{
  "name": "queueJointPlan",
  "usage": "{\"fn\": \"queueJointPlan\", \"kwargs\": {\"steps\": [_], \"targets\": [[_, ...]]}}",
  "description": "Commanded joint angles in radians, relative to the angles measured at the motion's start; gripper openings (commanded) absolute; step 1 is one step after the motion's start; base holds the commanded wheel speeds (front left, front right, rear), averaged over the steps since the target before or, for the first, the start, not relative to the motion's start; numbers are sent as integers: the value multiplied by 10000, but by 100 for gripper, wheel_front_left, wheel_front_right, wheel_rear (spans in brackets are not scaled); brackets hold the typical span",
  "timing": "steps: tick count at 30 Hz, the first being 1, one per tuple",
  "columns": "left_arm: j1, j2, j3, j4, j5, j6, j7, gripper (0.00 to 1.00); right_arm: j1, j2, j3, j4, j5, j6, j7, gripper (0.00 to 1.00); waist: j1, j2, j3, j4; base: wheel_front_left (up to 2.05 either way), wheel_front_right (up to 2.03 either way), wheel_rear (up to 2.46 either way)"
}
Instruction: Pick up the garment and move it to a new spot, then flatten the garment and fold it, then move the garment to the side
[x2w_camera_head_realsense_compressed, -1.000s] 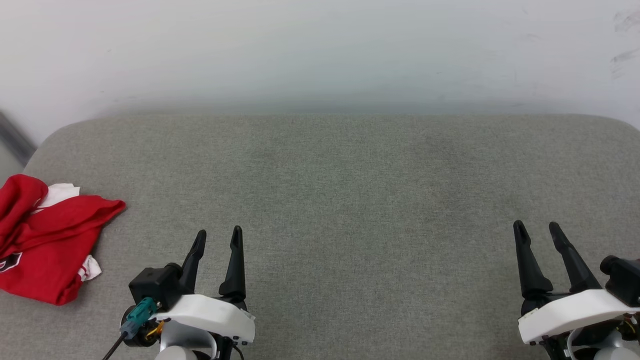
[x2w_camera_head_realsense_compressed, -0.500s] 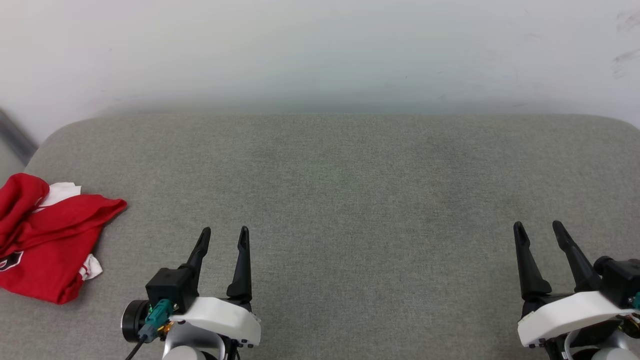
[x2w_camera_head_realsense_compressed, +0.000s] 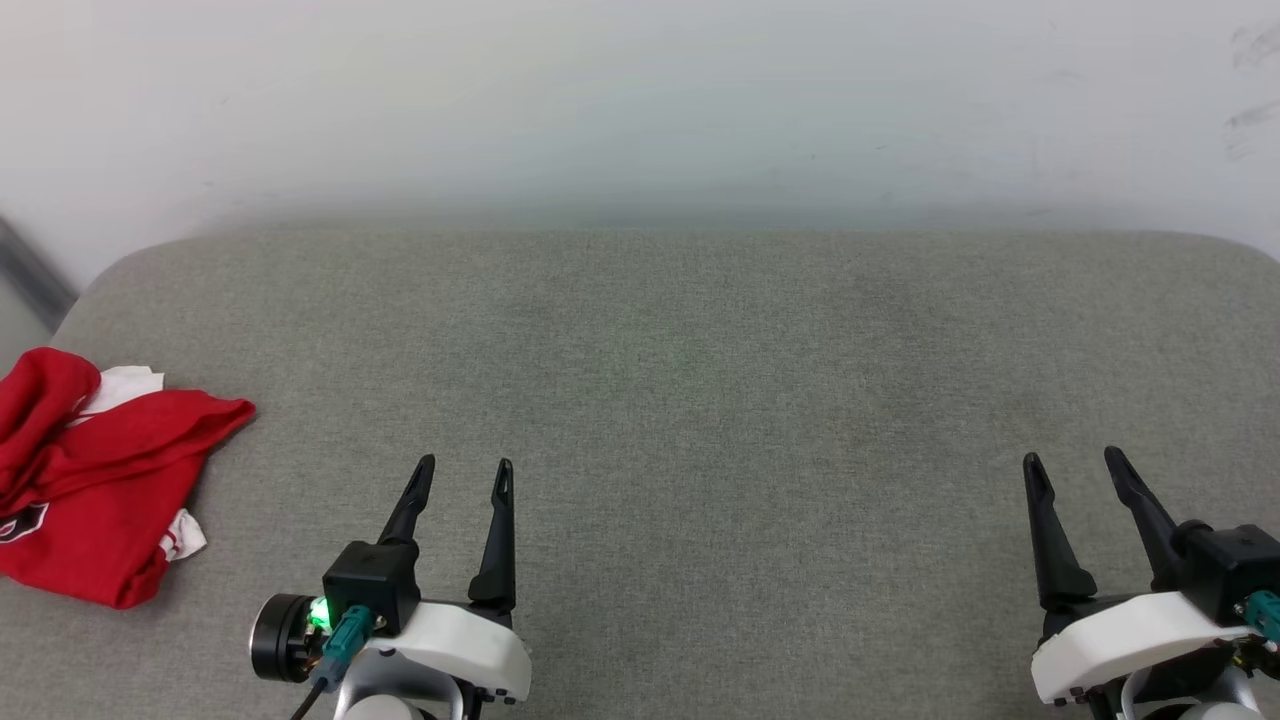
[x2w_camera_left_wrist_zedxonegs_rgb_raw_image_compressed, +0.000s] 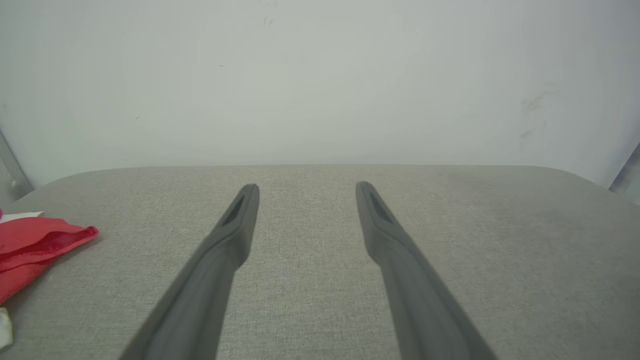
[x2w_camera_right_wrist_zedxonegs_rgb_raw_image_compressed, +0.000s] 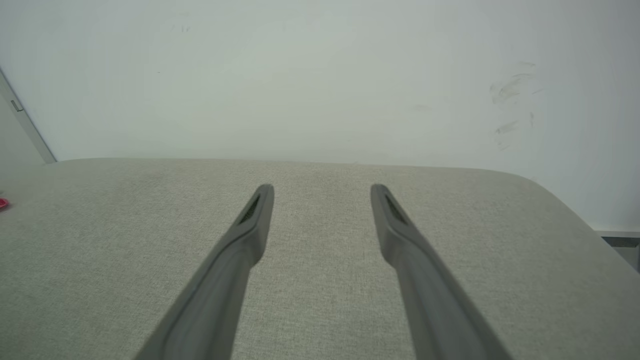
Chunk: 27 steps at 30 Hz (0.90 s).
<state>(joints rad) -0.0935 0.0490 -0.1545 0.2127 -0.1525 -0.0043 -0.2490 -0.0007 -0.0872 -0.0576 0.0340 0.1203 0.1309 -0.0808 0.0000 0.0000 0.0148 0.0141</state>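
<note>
While both pairs of jaws stand wide apart with nothing between them, the left gripper (x2w_camera_head_realsense_compressed: 466, 463) is held well above the grey pad (x2w_camera_head_realsense_compressed: 700, 380), fingers pointing toward the wall (x2w_camera_head_realsense_compressed: 640, 100), and the right gripper (x2w_camera_head_realsense_compressed: 1071, 456) is well off to its right in the same pose. Bare pad lies ahead of and between the two. The garment (x2w_camera_head_realsense_compressed: 100, 490) lies crumpled well to the left of the left gripper, near the pad's left edge, with a white sleeve and a scrap of black print showing among the red folds, and far from the right gripper. Since it is bunched and untouched, the pick-up step looks not yet begun. The next move likely calls for the left arm to swing left, drop over a raised fold, pinch it firmly, and carry it toward the bare middle.
</note>
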Motion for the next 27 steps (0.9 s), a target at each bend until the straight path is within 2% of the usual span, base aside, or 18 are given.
{"fn": "queueJointPlan", "kwargs": {"steps": [1, 8, 18, 23, 27], "targets": [[-153, 21, -19, -1, 156, 55, -63, 100, 56, 39, -10, -82, -173, -3, -74, 100, 0, 0, 0, -4, 0, 0, 0], [-170, 20, -85, 90, 431, 128, -191, 100, 8, 55, -6, -96, -501, -3, -172, 100, 0, 0, 38, -17, 0, 0, 0], [-267, 20, -138, 150, 157, 167, -189, 100, -62, 113, -121, -41, -310, -3, -187, 100, 0, 0, 91, 87, 0, 0, 0], [-379, 20, -163, 165, 93, 245, -189, 100, -99, 151, -132, -184, -294, -3, -172, 100, 0, 0, 162, 409, 0, 0, 0], [-469, 20, -134, 128, 69, 311, -188, 100, -101, 181, -33, -421, -349, -3, -81, 100, 0, 0, 219, 970, 0, 0, 0]]}}
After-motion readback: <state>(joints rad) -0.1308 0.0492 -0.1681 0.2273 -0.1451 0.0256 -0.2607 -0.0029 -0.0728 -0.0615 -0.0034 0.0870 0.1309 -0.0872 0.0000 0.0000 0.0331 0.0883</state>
